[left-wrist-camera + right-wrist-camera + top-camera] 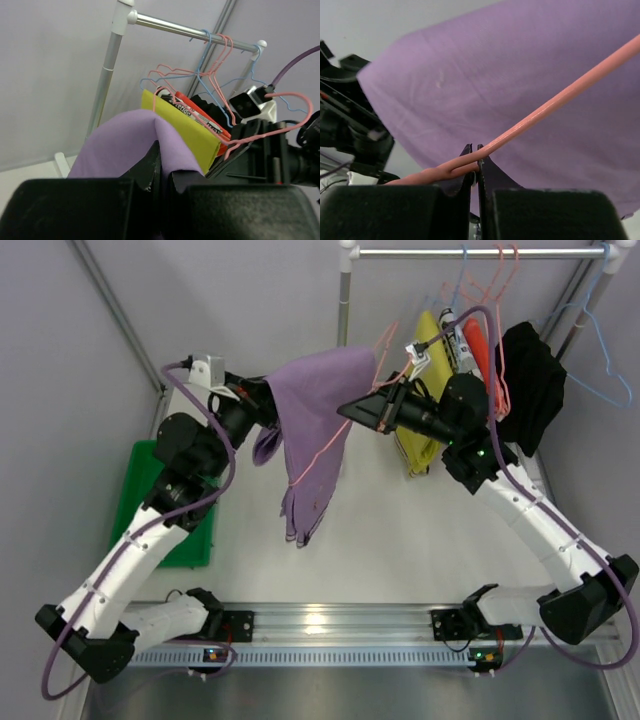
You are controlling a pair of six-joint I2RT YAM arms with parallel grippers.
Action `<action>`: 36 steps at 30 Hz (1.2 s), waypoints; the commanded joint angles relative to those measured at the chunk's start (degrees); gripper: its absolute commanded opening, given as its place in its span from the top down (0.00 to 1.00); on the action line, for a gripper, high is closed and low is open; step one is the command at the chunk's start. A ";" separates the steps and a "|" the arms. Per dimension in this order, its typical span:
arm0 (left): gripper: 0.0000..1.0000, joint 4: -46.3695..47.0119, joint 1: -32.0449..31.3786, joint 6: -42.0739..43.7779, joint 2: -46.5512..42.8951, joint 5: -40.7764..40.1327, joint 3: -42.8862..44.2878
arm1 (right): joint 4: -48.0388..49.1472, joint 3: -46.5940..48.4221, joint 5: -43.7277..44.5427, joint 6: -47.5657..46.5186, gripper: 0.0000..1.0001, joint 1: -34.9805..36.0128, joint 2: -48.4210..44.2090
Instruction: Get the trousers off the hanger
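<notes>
The soft lilac-purple cloth trousers (320, 400) hang mid-air above the desk (400, 540), draped over the thin pale pink wire hanger (560, 97) clamped in the right gripper (474, 152), while the left gripper (164, 165) pinches their cloth on the hanger's left side.

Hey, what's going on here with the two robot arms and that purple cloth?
The left gripper pinches the purple trousers while the right gripper is shut on the pink hanger. They hold both in the air between them, near the clothes rail. The trousers are not off the hanger yet.
</notes>
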 commanded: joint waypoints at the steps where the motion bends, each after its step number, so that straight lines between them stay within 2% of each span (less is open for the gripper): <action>1: 1.00 -0.77 0.64 -7.60 -0.56 0.62 11.47 | 5.52 -2.80 1.53 -6.95 1.00 -0.33 -1.72; 3: 1.00 -3.84 0.82 -8.57 0.59 0.10 15.35 | 5.70 -5.17 1.79 -9.14 1.00 0.28 -2.24; 9: 1.00 -10.44 1.43 -9.72 6.74 -1.31 34.85 | 6.22 -10.97 2.05 -12.40 1.00 1.43 -3.65; 11: 1.00 -11.42 1.52 -7.70 8.59 -2.63 40.64 | 6.05 -11.86 1.97 -13.63 1.00 1.87 -4.17; 15: 1.00 -10.19 1.87 -0.94 10.17 -6.58 45.42 | 5.35 -14.14 1.62 -15.04 1.00 2.04 -5.40; 18: 1.00 -5.63 2.40 11.50 9.04 -10.88 44.12 | 4.12 -15.28 1.44 -16.10 1.00 1.96 -7.16; 26: 1.00 0.62 6.62 30.43 4.64 -18.88 41.65 | 1.13 -17.31 1.35 -18.64 1.00 1.96 -12.70; 27: 1.00 1.15 6.62 34.80 3.85 -19.59 40.69 | 1.21 -17.49 1.35 -18.65 1.00 1.96 -12.96; 31: 1.00 4.39 7.58 47.22 -2.63 -21.79 30.60 | -0.89 -17.93 1.35 -18.82 1.00 1.96 -14.63; 33: 1.00 5.28 9.07 52.39 -6.32 -22.75 22.86 | -1.42 -17.84 1.26 -18.91 1.00 1.96 -14.81; 36: 1.00 6.07 13.02 54.96 -10.46 -24.60 14.16 | -2.03 -17.66 0.82 -19.00 1.00 1.96 -14.81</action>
